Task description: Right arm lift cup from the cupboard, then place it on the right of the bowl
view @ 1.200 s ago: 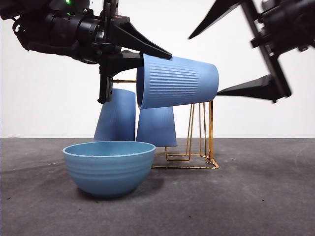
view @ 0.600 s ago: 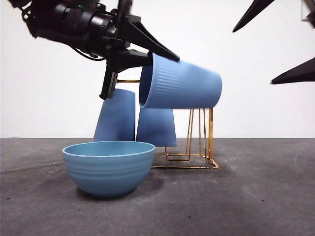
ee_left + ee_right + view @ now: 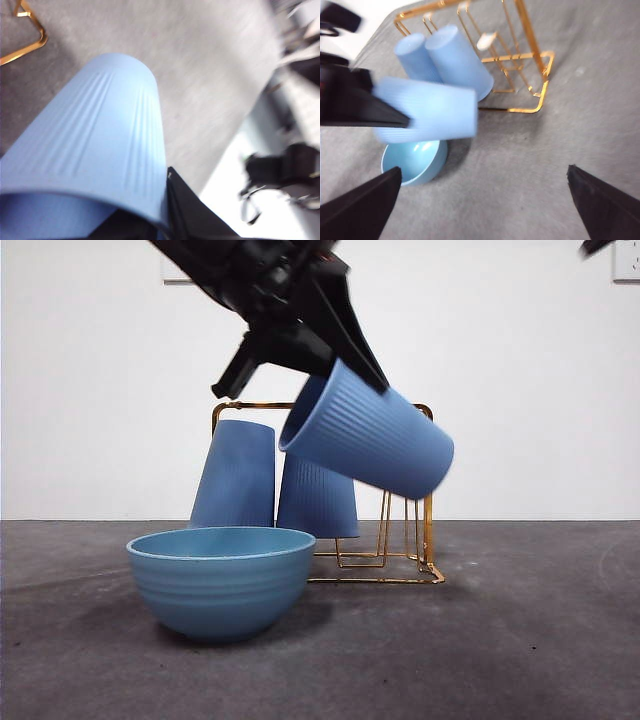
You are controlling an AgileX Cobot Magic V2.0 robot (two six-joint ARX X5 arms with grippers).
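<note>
Front view has the left gripper point(image 3: 335, 355) coming down from the upper left, its jaws clamped across the rim of the cup point(image 3: 372, 430). That cup hangs in the air, tilted, mouth toward the gripper and base pointing down to the right, in front of the cupboard point(image 3: 425, 500) and above the worktop point(image 3: 520, 640). Two more blue cups point(image 3: 238, 475) sit upside down on the gold rack. Nearer the camera, the bowl point(image 3: 221, 580) rests on the worktop, just left of and below the held cup. From the right wrist camera, the right gripper point(image 3: 485, 200) hangs high with its jaws spread wide, holding nothing.
</note>
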